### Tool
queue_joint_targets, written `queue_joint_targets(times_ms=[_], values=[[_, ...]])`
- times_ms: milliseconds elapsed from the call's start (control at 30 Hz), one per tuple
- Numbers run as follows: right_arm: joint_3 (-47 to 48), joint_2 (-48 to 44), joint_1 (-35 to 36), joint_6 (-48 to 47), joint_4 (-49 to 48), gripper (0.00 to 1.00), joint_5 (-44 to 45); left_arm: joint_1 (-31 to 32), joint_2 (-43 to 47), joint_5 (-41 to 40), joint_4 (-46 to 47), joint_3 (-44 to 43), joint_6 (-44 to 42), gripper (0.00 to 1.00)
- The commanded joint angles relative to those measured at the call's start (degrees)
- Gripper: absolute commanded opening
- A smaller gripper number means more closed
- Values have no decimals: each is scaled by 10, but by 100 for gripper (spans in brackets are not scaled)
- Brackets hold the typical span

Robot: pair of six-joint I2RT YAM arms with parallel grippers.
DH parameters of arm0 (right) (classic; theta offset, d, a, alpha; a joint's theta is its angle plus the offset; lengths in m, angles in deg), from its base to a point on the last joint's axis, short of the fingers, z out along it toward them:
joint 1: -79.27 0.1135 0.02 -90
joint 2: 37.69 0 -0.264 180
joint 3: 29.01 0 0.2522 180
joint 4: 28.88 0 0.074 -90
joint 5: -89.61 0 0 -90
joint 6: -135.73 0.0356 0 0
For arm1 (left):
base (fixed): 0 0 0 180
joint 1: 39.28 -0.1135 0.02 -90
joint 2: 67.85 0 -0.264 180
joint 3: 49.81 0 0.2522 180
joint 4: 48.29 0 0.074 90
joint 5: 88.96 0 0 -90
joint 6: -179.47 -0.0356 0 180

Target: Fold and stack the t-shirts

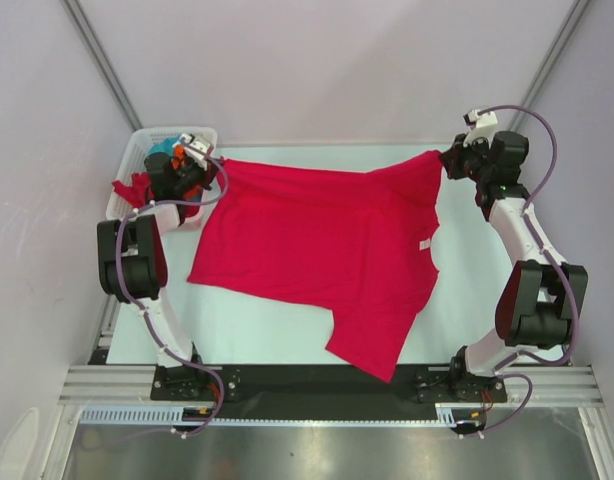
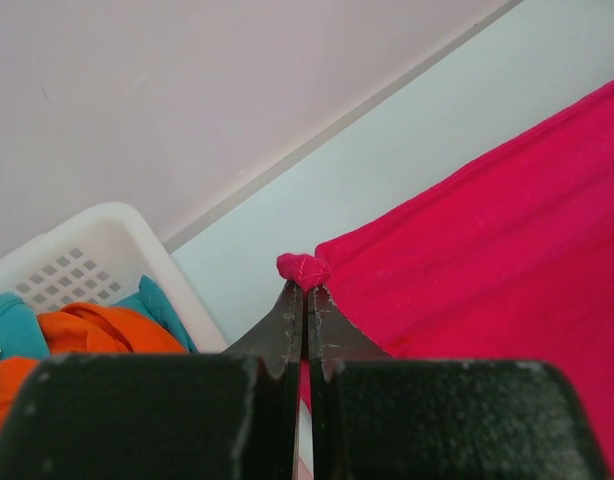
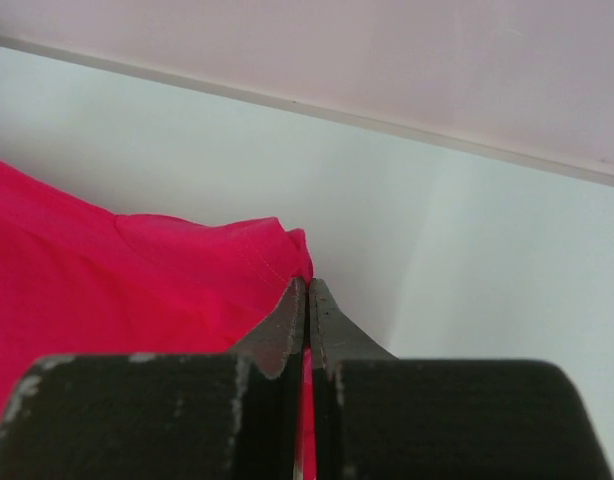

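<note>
A crimson red t-shirt (image 1: 317,250) hangs stretched between my two arms, its lower part lying on the table, a small white label (image 1: 424,244) near its right side. My left gripper (image 1: 205,163) is shut on the shirt's far left corner, a red bunch (image 2: 302,268) poking past the fingertips. My right gripper (image 1: 449,160) is shut on the far right corner (image 3: 292,250). More t-shirts, orange (image 2: 87,330) and teal (image 2: 7,320), lie in the basket, and another red one (image 1: 132,190) drapes over its rim.
A white lattice basket (image 1: 137,155) stands at the far left corner beside the left arm. Grey walls (image 1: 317,60) close the table at the back and sides. White table surface (image 1: 467,280) shows right of the shirt.
</note>
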Motion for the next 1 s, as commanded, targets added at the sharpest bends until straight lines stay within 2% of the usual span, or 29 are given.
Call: queue_joint_targets(times_ms=[0, 367, 700, 967], values=[[13, -29, -2, -1, -14, 0, -6, -10, 38, 27, 27, 5, 0, 0], [-45, -83, -1, 17, -23, 0, -6, -16, 70, 55, 44, 56, -41, 0], [-165, -145, 12, 58, -32, 0, -35, -16, 115, 64, -10, 134, -233, 0], [-259, -206, 25, 81, -36, 0, -15, -24, 145, 83, -33, 154, -294, 0]])
